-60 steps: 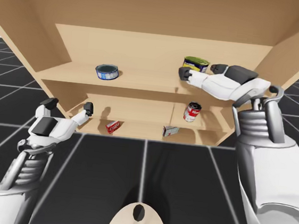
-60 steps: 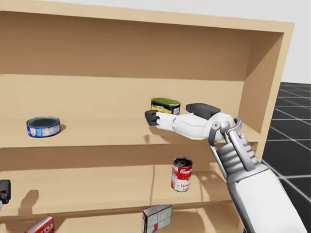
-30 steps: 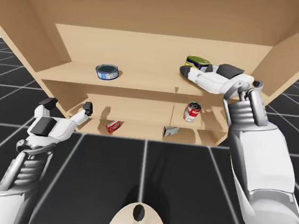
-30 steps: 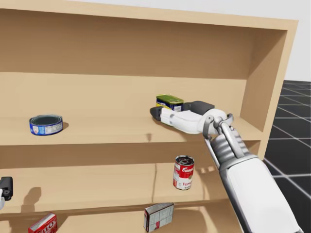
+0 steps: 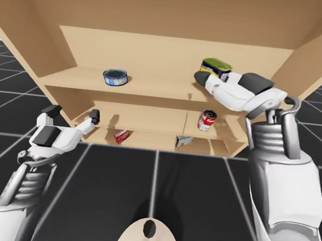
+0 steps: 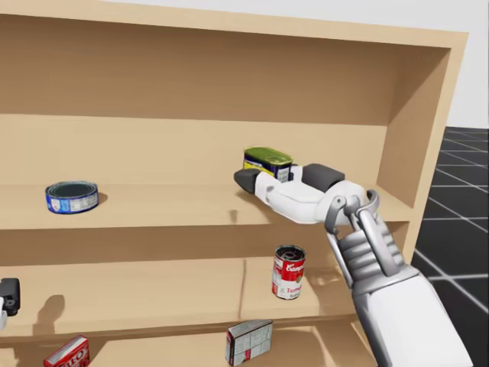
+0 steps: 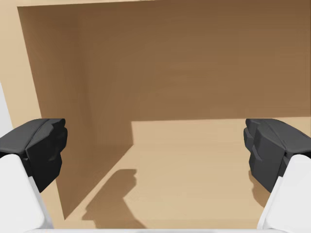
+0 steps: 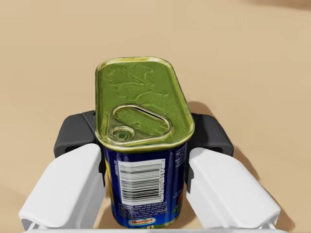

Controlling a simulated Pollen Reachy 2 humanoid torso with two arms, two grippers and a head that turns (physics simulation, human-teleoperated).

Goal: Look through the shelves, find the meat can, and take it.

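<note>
my right gripper (image 8: 143, 135) was clamped on the meat can (image 8: 141, 104), a squared can with a green pull-ring lid and dark blue sides; the dark pads (image 8: 75, 133) pressed its two long sides, one from each side, and the can stood upright between them. the can was on the top shelf of the wooden shelf unit (image 5: 157, 51), towards the right end and near the back wall. i could not tell whether its base rested on the board or hung just clear of it.

my left gripper (image 7: 155, 153) was spread wide with nothing between its fingers, facing the bare inner corner of a compartment; from above it stood in front of the left end of the middle shelf, well apart from the can.

a flat blue round can (image 5: 115, 77) sat on the left part of the top shelf. a red-and-white round can (image 5: 207, 121) stood upright on the middle shelf, below my right gripper. on the bottom shelf lay a small red box (image 5: 122, 136) and, to its right, a grey-and-white box (image 5: 183, 140)
</note>
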